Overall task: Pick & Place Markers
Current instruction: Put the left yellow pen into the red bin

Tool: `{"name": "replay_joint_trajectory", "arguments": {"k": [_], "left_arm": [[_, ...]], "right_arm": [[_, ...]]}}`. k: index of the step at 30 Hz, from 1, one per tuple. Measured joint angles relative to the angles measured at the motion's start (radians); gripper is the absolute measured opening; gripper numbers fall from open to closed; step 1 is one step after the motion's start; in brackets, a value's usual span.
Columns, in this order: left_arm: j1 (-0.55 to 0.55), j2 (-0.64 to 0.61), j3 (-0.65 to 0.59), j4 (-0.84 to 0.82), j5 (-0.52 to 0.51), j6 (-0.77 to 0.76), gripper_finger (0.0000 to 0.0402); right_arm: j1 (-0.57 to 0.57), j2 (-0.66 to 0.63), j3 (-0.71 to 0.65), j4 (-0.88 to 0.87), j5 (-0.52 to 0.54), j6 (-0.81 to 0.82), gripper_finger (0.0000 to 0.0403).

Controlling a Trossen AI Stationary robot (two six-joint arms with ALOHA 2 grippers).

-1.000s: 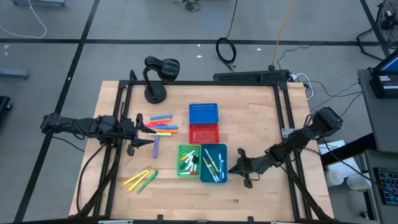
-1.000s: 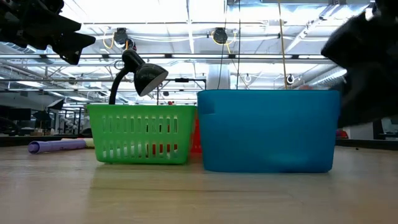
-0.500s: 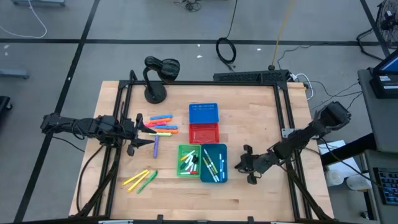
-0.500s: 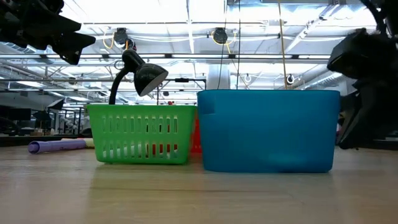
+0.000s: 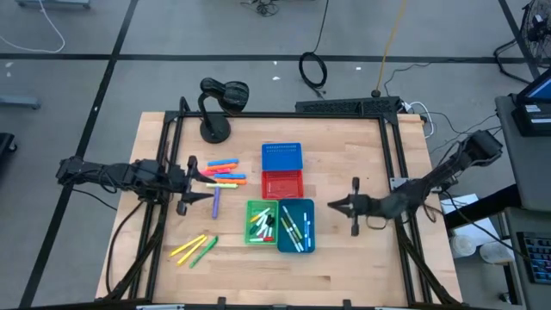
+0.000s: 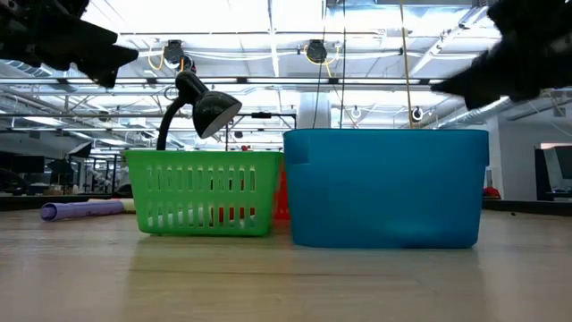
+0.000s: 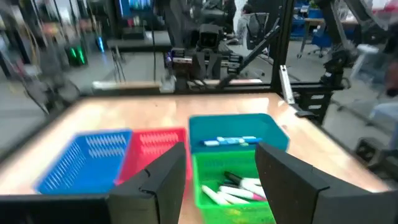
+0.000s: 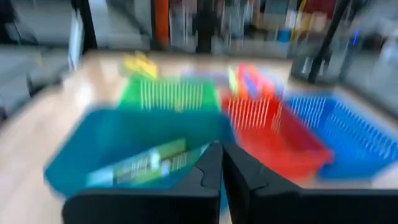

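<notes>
Left claw, seen from above, hangs with its fingers spread and empty near the left edge of the bench, beside a loose group of markers. More markers lie near the front left corner, and others lie inside the green bin and the teal bin. The right claw is pressed together, holding nothing, just beside the teal bin toward the right edge.

From bench height, the green bin and the teal bin stand side by side, with a purple marker lying flat beside the green one.

The left wrist camera shows white markers in the green bin.

The right wrist camera shows the closed fingers over the teal bin.
</notes>
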Motion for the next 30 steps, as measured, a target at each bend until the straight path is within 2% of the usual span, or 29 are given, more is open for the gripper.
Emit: {"name": "replay_joint_trajectory", "arguments": {"k": [4,7,12,16,21,23,26,30], "left_arm": [[0.0,0.0,0.0,0.08,-0.006,0.07,0.0198],[0.0,0.0,0.0,0.143,-0.006,0.039,0.0198],[0.0,0.0,0.0,0.209,-0.006,-0.003,0.0198],[0.0,0.0,0.0,0.169,-0.03,-0.046,0.0198],[-0.002,0.034,0.0,0.158,0.117,-0.209,0.0198],[-0.001,0.072,0.008,0.197,0.123,-0.314,0.0198],[-0.025,0.174,0.078,0.068,0.084,-0.396,0.0198],[-0.115,0.424,0.228,-0.221,-0.019,-0.574,0.0192]], "right_arm": [[-0.01,-0.033,-0.088,0.34,-0.001,-0.149,0.0],[-0.01,-0.041,-0.145,0.485,0.0,-0.182,0.0],[-0.01,-0.044,-0.189,0.519,0.001,-0.172,0.0],[-0.014,-0.045,-0.177,0.534,0.002,-0.225,0.0],[-0.014,-0.045,-0.146,0.586,0.001,-0.346,0.0],[-0.014,-0.045,-0.139,0.593,0.0,-0.368,0.0],[-0.014,-0.045,-0.136,0.587,0.0,-0.384,0.0],[-0.014,-0.044,-0.136,0.537,-0.001,-0.384,0.0]]}}
